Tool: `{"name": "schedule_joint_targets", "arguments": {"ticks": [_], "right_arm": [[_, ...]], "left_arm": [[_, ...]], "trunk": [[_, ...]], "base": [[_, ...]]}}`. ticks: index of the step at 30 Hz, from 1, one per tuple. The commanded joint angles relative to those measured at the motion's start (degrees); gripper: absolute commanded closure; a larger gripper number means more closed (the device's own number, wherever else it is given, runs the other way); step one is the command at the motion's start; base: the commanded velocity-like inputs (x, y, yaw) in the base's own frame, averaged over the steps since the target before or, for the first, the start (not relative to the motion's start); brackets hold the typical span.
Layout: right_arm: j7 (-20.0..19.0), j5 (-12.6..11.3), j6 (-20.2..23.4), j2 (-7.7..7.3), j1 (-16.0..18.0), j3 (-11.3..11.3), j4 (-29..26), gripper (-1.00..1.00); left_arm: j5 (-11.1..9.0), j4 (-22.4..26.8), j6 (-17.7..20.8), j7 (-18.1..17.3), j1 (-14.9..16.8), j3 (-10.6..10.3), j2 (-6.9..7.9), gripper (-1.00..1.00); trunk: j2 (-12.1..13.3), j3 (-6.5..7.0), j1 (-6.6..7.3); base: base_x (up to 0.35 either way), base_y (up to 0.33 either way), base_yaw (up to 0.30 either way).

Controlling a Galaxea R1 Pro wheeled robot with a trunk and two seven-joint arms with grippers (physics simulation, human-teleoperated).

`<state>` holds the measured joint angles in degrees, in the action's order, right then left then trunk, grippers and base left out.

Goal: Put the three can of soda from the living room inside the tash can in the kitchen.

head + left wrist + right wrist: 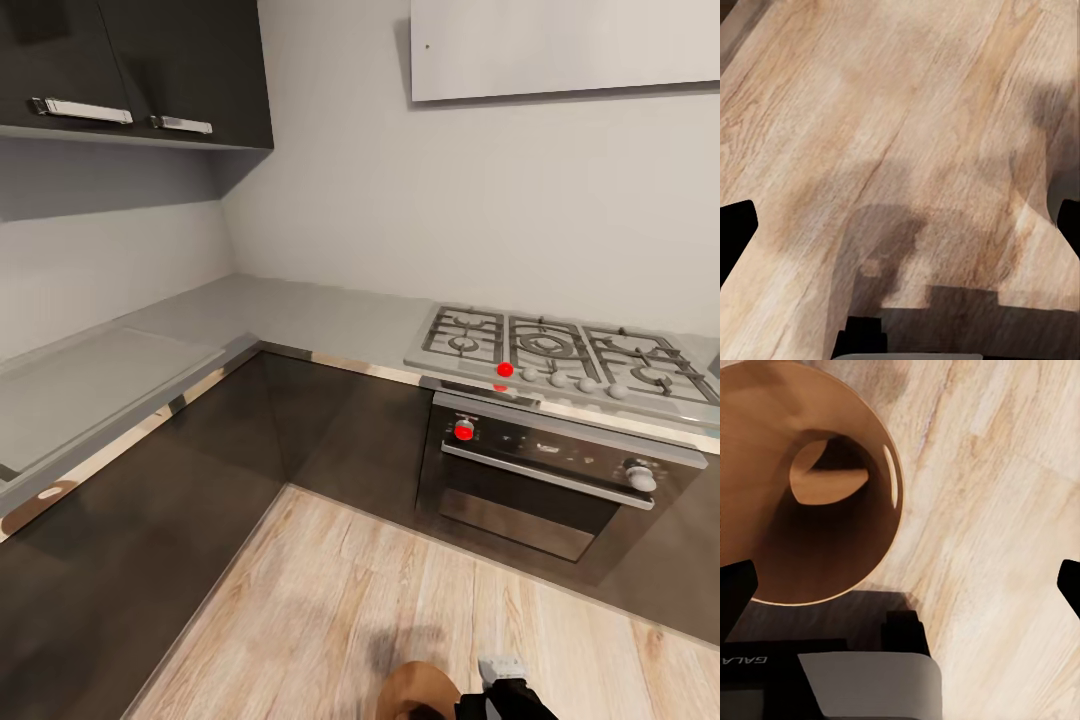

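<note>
I am in the kitchen, and the trash can stands on the pale wood floor directly below my right gripper. Its brown inside faces the right wrist camera, with a lighter patch at the bottom. The right gripper is open, its dark fingertips far apart with nothing between them. In the head view the bin's brown rim peeks in at the lower edge beside my right arm. My left gripper hangs open over bare floor planks. The soda cans are out of view.
A black oven with a steel gas hob on top stands ahead on the right. A grey L-shaped counter on dark base cabinets wraps the corner to the left. Dark wall cabinets hang above. Wood floor lies between.
</note>
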<state>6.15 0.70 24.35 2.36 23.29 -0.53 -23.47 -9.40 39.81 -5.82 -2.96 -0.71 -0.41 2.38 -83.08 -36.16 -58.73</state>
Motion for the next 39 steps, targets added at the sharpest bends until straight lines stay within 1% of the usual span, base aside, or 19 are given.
{"name": "schedule_joint_targets", "arguments": {"ticks": [1,4,7,10,11,12,13,17,18,20,22,23,26,27,28,31,32,36,39], "right_arm": [[0.0,0.0,0.0,0.03,0.0,0.0,0.0,-1.00],[0.0,0.0,0.0,0.11,0.0,-0.1,0.1,-1.00],[0.0,0.0,0.0,0.10,0.0,-0.1,0.1,-1.00],[0.0,0.0,0.0,0.10,0.0,-0.2,0.1,-1.00],[0.0,0.0,0.0,0.10,0.0,-0.2,0.1,-1.00],[0.0,0.0,0.0,0.12,0.0,-0.2,0.1,-1.00],[0.0,0.0,0.0,0.13,0.0,-0.2,0.1,-1.00],[0.0,0.0,0.0,0.13,0.0,-0.2,0.1,-1.00],[0.0,0.0,-0.1,0.12,0.0,-0.2,0.1,-1.00],[0.0,0.0,-0.1,0.11,0.0,-0.3,0.1,-1.00],[0.0,0.0,-0.1,0.11,0.0,-0.3,0.1,-1.00],[0.0,0.0,-0.1,0.12,0.0,-0.3,0.1,-1.00],[0.0,-0.1,-0.1,0.11,0.0,-0.3,0.1,-1.00],[0.0,-0.1,-0.1,0.14,0.0,-0.3,0.1,-1.00],[0.0,-0.1,-0.1,0.15,0.0,-0.3,0.1,-1.00],[0.0,-0.1,-0.1,0.16,0.0,-0.3,0.1,-1.00],[0.0,-0.1,-0.1,0.17,0.0,-0.3,0.1,-1.00],[0.0,-0.1,-0.1,0.18,0.0,-0.4,0.1,-1.00],[0.0,-0.1,-0.1,0.15,0.0,-0.5,0.1,-1.00]], "left_arm": [[0.0,1.0,0.3,0.0,0.0,0.0,0.00,-1.00],[0.0,4.1,2.5,0.0,-0.1,0.0,0.03,-1.00],[-0.2,8.9,7.9,0.0,-0.2,0.1,0.06,-1.00],[-0.3,16.3,16.7,0.0,-0.4,0.2,0.07,-1.00],[-0.2,21.1,22.0,0.0,-0.7,0.2,0.04,-1.00],[-0.2,23.5,24.4,0.0,-0.8,0.2,0.04,-1.00],[-0.1,28.2,29.2,0.0,-0.9,0.2,0.02,-1.00],[0.0,36.6,39.6,0.1,-1.0,0.4,0.01,-1.00],[0.0,39.3,45.7,0.1,-1.0,0.4,-0.01,-1.00],[0.0,41.3,51.7,0.1,-0.8,0.4,-0.04,-1.00],[0.0,42.7,56.6,0.1,-0.3,0.5,-0.06,-1.00],[0.0,43.7,60.1,0.1,0.7,0.5,-0.07,-1.00],[0.0,44.6,63.7,0.2,2.3,0.5,-0.08,-1.00],[0.0,44.9,65.2,0.3,3.4,0.4,-0.08,-1.00],[0.0,45.0,65.7,0.4,4.0,0.4,-0.07,-1.00],[0.0,45.5,65.8,0.5,5.8,0.3,0.02,-1.00],[0.0,46.1,65.8,0.5,6.9,0.2,0.13,-1.00],[0.1,46.7,65.8,0.6,8.9,0.0,0.29,-1.00],[0.2,46.9,65.8,0.8,10.2,-0.1,0.10,-1.00]], "trunk": [[0.0,0.00,0.00],[0.0,0.00,0.00],[0.0,0.00,0.00],[0.0,0.00,0.00],[0.0,0.00,0.00],[0.0,0.00,0.00],[0.0,0.00,0.00],[0.0,0.00,0.00],[0.0,0.00,0.00],[0.0,0.00,0.00],[0.0,0.00,0.00],[0.0,0.00,0.00],[0.0,0.00,0.00],[0.0,0.00,0.00],[0.0,0.00,0.00],[0.0,0.00,0.00],[0.0,0.00,0.00],[0.0,0.00,0.00],[0.0,0.00,0.00]], "base": [[0.000,0.000,0.000],[0.000,0.000,0.000],[0.000,0.000,0.000],[0.000,0.000,0.000],[0.000,0.000,0.000],[0.000,0.000,0.000],[0.000,0.000,0.000],[0.000,0.000,0.000],[0.000,0.000,0.000],[0.000,0.000,0.000],[0.000,0.000,0.000],[0.000,0.000,0.000],[0.000,0.000,0.000],[0.000,0.000,0.000],[0.000,0.000,0.000],[0.000,0.000,0.000],[0.000,0.000,0.000],[0.000,0.000,0.000],[0.000,0.000,0.000]]}}
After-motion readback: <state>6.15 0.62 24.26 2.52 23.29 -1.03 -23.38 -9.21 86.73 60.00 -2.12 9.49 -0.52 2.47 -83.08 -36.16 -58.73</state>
